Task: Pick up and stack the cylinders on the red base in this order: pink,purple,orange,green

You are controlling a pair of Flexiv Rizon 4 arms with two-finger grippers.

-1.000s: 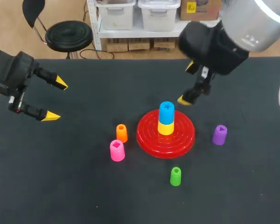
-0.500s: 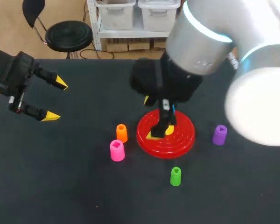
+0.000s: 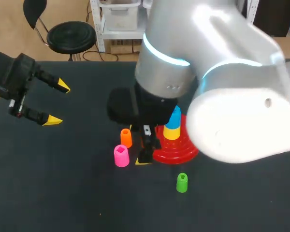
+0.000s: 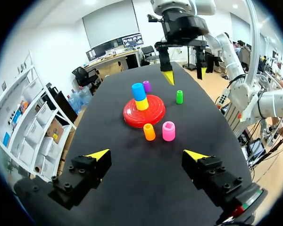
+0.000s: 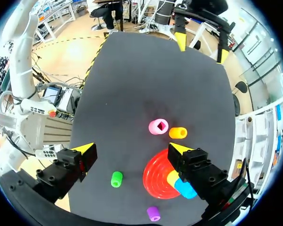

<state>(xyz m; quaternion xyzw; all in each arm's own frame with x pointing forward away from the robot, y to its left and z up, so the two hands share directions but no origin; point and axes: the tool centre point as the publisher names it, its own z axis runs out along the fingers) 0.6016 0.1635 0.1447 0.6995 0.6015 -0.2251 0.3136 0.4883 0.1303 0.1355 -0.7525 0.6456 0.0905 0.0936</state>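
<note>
Right wrist view: the open right pincer [image 5: 130,148] has swung across the red base [image 5: 153,181] to hover near the pink cylinder [image 5: 158,126], first to stack.

We saw black table [image 3: 58,193]. Red base [image 3: 182,149] sat near middle. Orange cylinder [image 3: 126,137] and pink cylinder [image 3: 121,155] stood upright, close together, just beside base. Green cylinder [image 3: 182,182] stood apart, nearer our side. Purple cylinder [image 5: 153,213] stood on base's opposite side from pink.
</note>
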